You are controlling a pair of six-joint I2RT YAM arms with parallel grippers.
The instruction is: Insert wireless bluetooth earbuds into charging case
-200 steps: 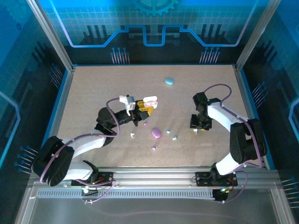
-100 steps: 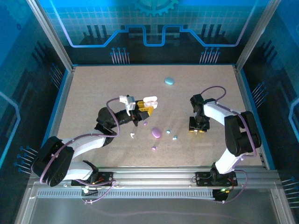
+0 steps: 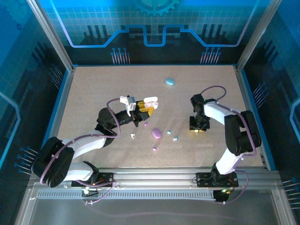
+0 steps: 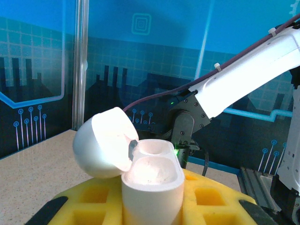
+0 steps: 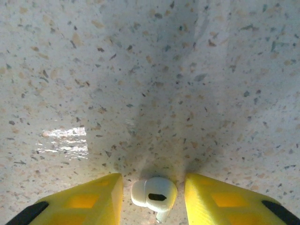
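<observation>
My left gripper [image 3: 144, 111] [image 4: 152, 199] is shut on a white charging case [image 3: 151, 101] [image 4: 152, 180], held up off the table with its lid [image 4: 101, 147] swung open to the left and both wells empty. My right gripper [image 3: 196, 128] [image 5: 153, 183] is down at the tabletop, and a white earbud [image 5: 154, 192] lies between its yellow fingers [image 5: 91, 197] with a small gap on each side. More earbuds lie loose on the table: a white one [image 3: 133, 136], two light blue ones [image 3: 169, 132] [image 3: 176, 138] and two purple ones [image 3: 154, 148] [image 3: 146, 124].
A shut purple case [image 3: 157, 133] lies mid-table between the arms. At the back lies a light blue case [image 3: 169, 81]. The speckled tabletop [image 3: 93, 89] is fenced by a blue rim and metal posts.
My right gripper has shifted slightly left and its jaws have narrowed around the white earbud. The left arm with the case has stayed still.
</observation>
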